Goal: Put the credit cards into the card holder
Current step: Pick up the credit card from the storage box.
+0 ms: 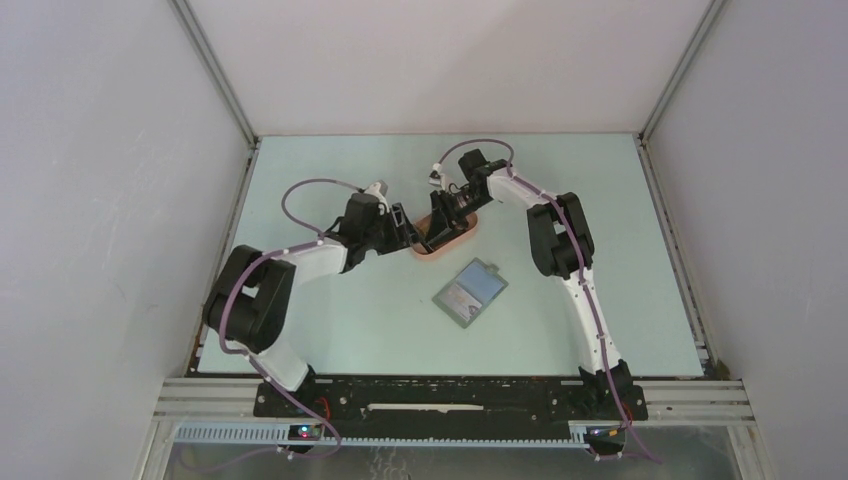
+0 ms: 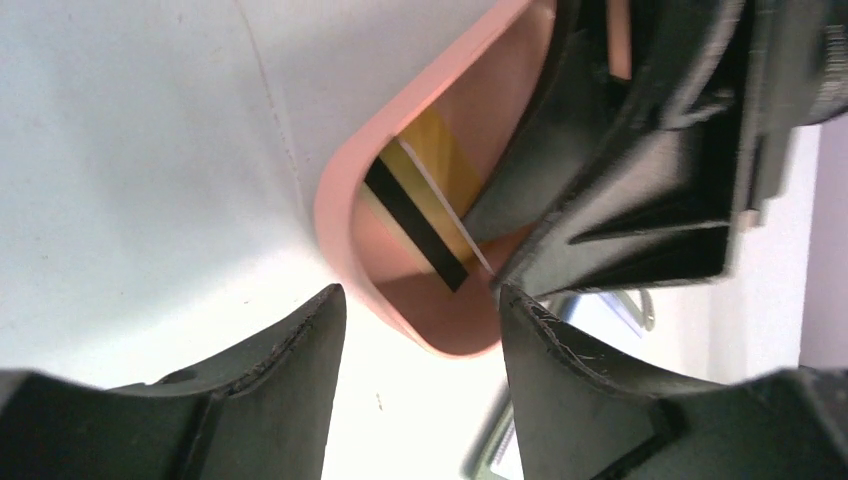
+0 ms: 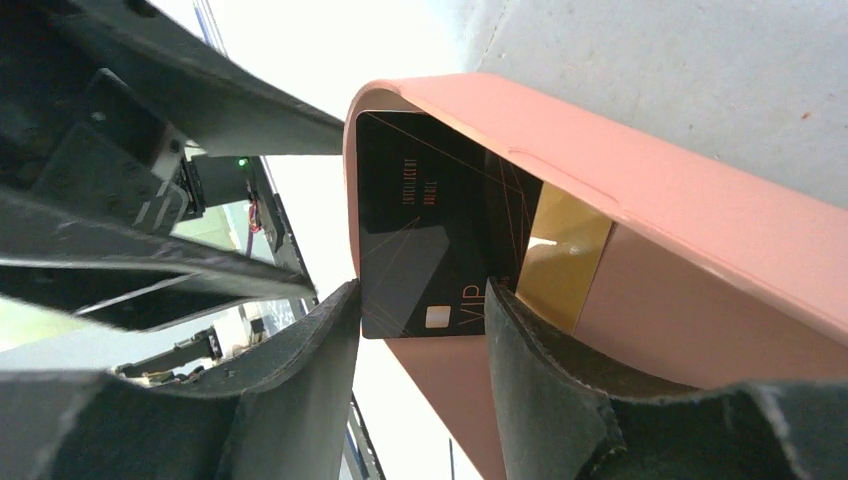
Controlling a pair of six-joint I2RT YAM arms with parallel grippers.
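Observation:
A pink tray (image 1: 458, 243) holds the credit cards. In the right wrist view a black card (image 3: 430, 220) marked VIP leans tilted inside the tray (image 3: 700, 230), with a yellow-gold card (image 3: 565, 255) behind it. My right gripper (image 3: 420, 300) is open, its tips at either side of the black card's near end. From the left wrist I see the yellow card (image 2: 440, 165) with its black stripe. My left gripper (image 2: 420, 300) is open and empty at the tray's rim (image 2: 335, 200). The card holder (image 1: 470, 292) lies open on the table, apart from both grippers.
Both grippers (image 1: 412, 232) (image 1: 442, 212) crowd the same tray, the right one's fingers (image 2: 520, 200) reaching into it just ahead of my left jaws. A corner of the card holder (image 2: 490, 452) shows close under my left gripper. Enclosure walls ring the table.

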